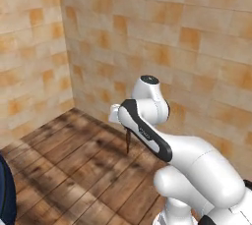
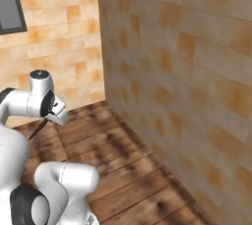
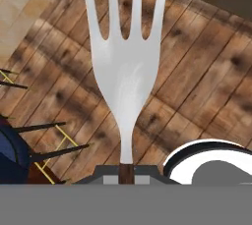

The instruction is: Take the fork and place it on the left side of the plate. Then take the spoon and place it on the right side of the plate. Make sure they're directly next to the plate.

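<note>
Between the closed fingertips of the gripper [image 3: 126, 170] sits the fork [image 3: 125, 71], clamped by the top of its dark brown handle; the jaws stand almost together on that slim stem, so the grip looks firm. From that pinch the fork runs crosswise to the hand's own line: a narrow silver neck, then the broad shoulder, then the tines pointing up across the hand view; its long axis lies across the gripper's approach axis, which is the relation the coming placement turns on, since to lie flat beside a plate the fork must be tipped from hanging to level.

Seen from the base cameras, the fork [image 1: 128, 141] hangs below the wrist as a thin dark sliver over bare wooden floor [image 1: 74, 170], well above it and touching nothing; from the other side it shows slanting down and away from the hand [image 2: 38, 128].

Farther off stand the tiled walls [image 2: 172, 71]. Neither plate nor spoon can be made out with certainty; a dark blue shape with thin spikes lies at the hand view's lower left [image 3: 12, 155]; so which way the plate lies from the hand I cannot tell, and I judge the arm is mid-carry.
</note>
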